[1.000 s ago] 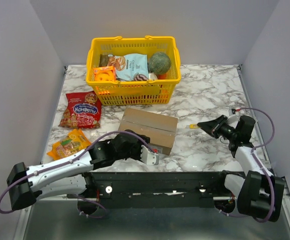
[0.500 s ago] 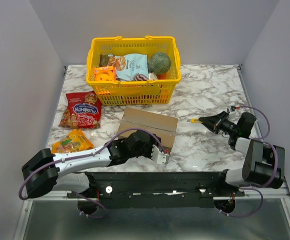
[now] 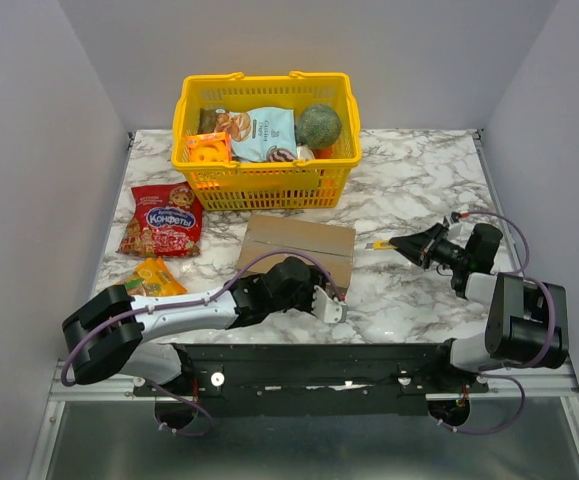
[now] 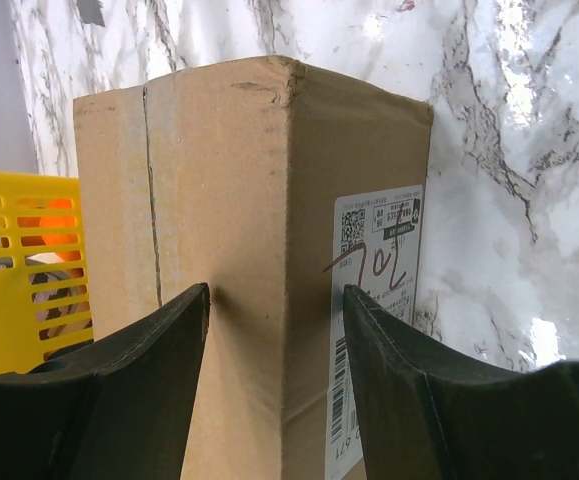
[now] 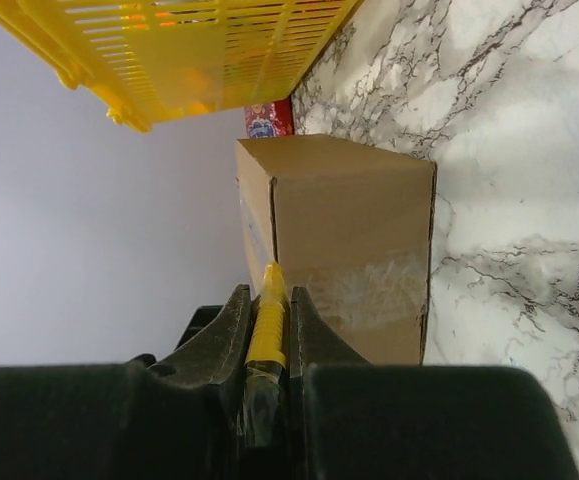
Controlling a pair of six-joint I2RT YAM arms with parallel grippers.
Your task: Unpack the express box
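The express box (image 3: 299,250) is a brown carton lying flat mid-table, its taped seam on top. My left gripper (image 3: 331,302) is at its near right corner. In the left wrist view the box (image 4: 239,180) fills the middle, and the left gripper (image 4: 276,300) straddles that corner edge, one fingertip (image 4: 194,320) on the plain face, the other on the white label (image 4: 379,280). My right gripper (image 3: 414,245) is shut on a yellow cutter (image 3: 379,244) that points at the box's right end, a short gap away. The right wrist view shows the cutter (image 5: 268,320) between the right gripper's (image 5: 266,300) jaws, facing the box (image 5: 354,230).
A yellow basket (image 3: 264,185) full of snacks and a green ball stands behind the box. A red candy bag (image 3: 162,220) and an orange snack bag (image 3: 144,282) lie at the left. Grey walls close in on the left, back and right.
My left gripper has slid right along the box's near side to its right corner, and the box has turned a little. My right gripper has turned a little with the cutter.
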